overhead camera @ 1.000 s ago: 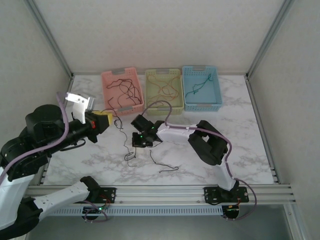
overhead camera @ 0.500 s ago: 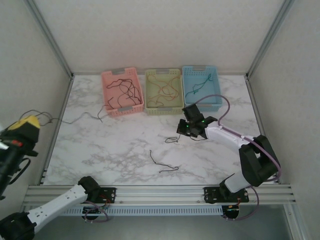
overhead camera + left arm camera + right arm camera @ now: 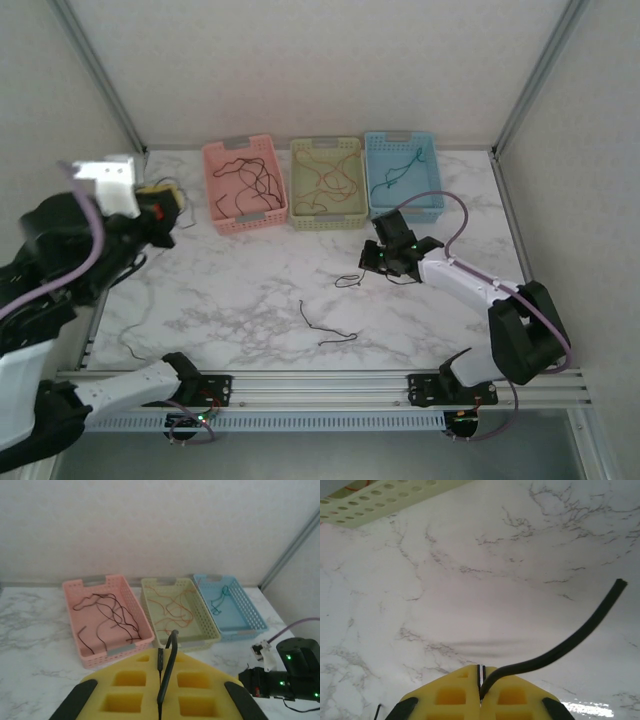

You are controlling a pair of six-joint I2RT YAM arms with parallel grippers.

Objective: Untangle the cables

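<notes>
Cables (image 3: pixel 111 614) are light, thin and floppy, best pinched near an end; left hand (image 3: pixel 161 666) and right hand (image 3: pixel 481 676) each squeeze a black one, others lie in baskets (image 3: pixel 119 650) at the bench (image 3: pixel 250 300) far edge.

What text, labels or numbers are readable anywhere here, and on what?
None readable.
The pink basket, green basket and blue basket carry no lettering.
A small white tag on the right arm is too small to tell whether it bears print.
</notes>
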